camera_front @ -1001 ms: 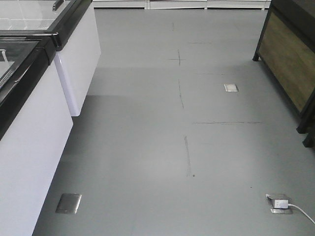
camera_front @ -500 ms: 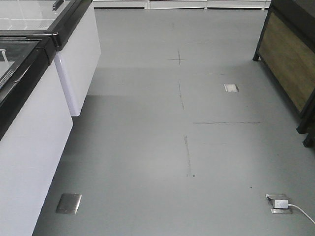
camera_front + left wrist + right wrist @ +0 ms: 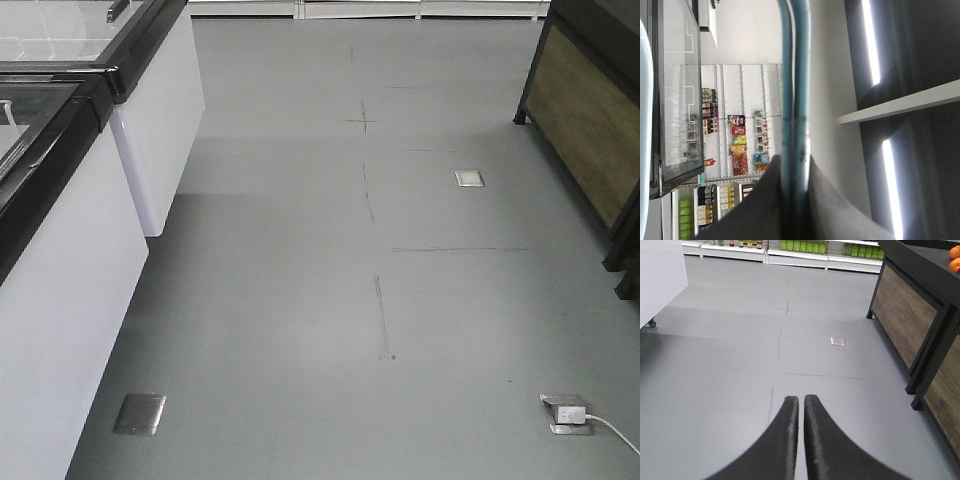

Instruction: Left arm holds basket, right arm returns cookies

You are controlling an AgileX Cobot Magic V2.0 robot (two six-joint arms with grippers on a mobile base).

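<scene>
Right end effector [image 3: 801, 400], wooden stand [image 3: 900, 310] alongside

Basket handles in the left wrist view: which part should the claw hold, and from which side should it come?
Best hold both blue basket handles together on their straight stretch, where they lie side by side like one thin bar. Come square to that bar, one finger on each side, as the left claw is shut on them here.

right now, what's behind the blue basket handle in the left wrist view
Behind the handle: white store shelves of snack packs and bottles. The left fingers cover its lower end; the basket body is only partly seen.
</scene>
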